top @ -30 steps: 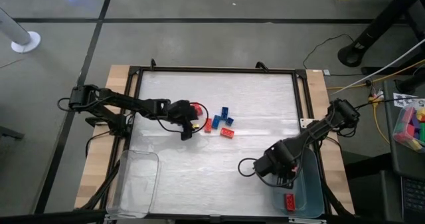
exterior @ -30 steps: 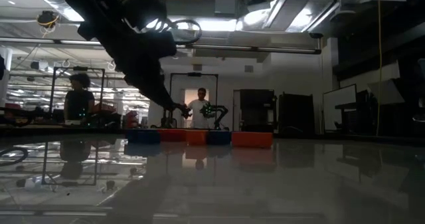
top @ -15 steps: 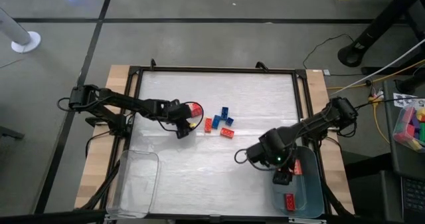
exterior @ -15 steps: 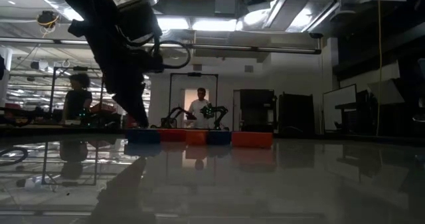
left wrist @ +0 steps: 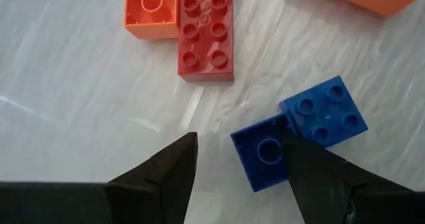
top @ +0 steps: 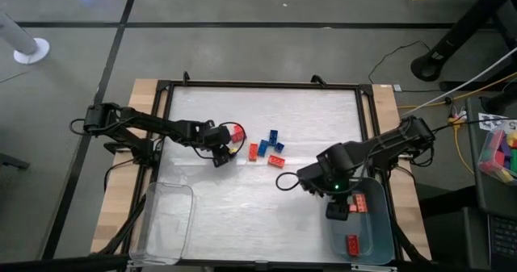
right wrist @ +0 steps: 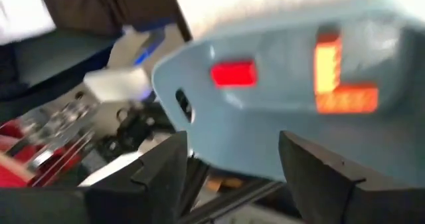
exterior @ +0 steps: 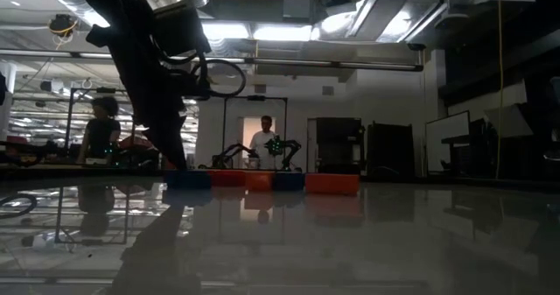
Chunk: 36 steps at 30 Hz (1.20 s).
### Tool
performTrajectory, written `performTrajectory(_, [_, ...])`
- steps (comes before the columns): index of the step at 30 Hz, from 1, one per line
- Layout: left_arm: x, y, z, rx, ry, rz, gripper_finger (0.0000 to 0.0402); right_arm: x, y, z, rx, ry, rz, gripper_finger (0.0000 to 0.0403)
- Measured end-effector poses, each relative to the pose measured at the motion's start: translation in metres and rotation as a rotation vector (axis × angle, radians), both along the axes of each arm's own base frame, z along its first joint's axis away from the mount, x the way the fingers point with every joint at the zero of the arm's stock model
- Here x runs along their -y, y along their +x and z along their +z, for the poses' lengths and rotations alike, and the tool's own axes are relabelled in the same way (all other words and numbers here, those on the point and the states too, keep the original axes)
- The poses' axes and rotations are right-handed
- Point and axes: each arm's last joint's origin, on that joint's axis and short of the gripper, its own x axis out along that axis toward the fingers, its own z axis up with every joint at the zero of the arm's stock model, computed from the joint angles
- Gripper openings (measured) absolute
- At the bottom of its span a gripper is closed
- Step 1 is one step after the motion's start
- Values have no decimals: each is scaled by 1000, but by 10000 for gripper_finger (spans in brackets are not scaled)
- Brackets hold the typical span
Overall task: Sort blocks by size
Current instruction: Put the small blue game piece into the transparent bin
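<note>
The black-framed white table (top: 266, 119) carries everything, and places here are given from its middle. Toward the right near corner sits a pale blue plastic tray (top: 380, 238) holding a red studded brick (top: 353, 244) and an orange studded brick (top: 360, 204) (each a rectangle, long axis running roughly front to back). The right gripper (top: 338, 212) hangs at that tray's inner edge, fingers spread and empty. A clear plastic tray (top: 166, 223) lies toward the left near corner. Just left of the middle, the left gripper (left wrist: 239, 161) stands released, empty, over a loose cluster: a long red brick (left wrist: 206, 31), studs up, beside an upturned square orange brick (left wrist: 151, 10), and two small square blue bricks (left wrist: 299, 131) touching corner to corner.
</note>
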Motion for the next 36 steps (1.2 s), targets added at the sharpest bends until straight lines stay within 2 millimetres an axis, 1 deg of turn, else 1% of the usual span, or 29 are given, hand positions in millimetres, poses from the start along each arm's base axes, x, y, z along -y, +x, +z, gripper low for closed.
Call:
performTrajectory(3, [0, 0, 0, -5, 0, 0, 208, 4, 4, 15, 132, -78, 32, 237])
performTrajectory(8, [1, -5, -2, -57, -11, -1, 208, 19, 11, 32, 359, -287, 119, 237])
performTrajectory(12, [1, -7, -3, -74, -16, 7, 208, 37, 19, 37, 457, -463, 143, 237])
performTrajectory(14, [1, -6, -3, -70, -15, 6, 208, 47, 24, 37, 488, -524, 138, 237])
performTrajectory(19, [0, -4, -1, -61, -9, 5, 208, 68, 38, 38, 573, -553, 107, 237])
performTrajectory(26, [2, -7, -3, -79, -41, -13, 208, 90, 55, 43, 700, -570, -7, 237])
performTrajectory(30, [2, -8, -4, -85, -46, -9, 206, 101, 65, 48, 817, -641, 4, 237])
performTrajectory(33, [2, -8, -4, -87, -49, -10, 189, 107, 73, 52, 917, -673, 49, 237])
performTrajectory(36, [3, -9, -4, -98, -74, -22, 155, 112, 78, 56, 987, -691, 63, 237])
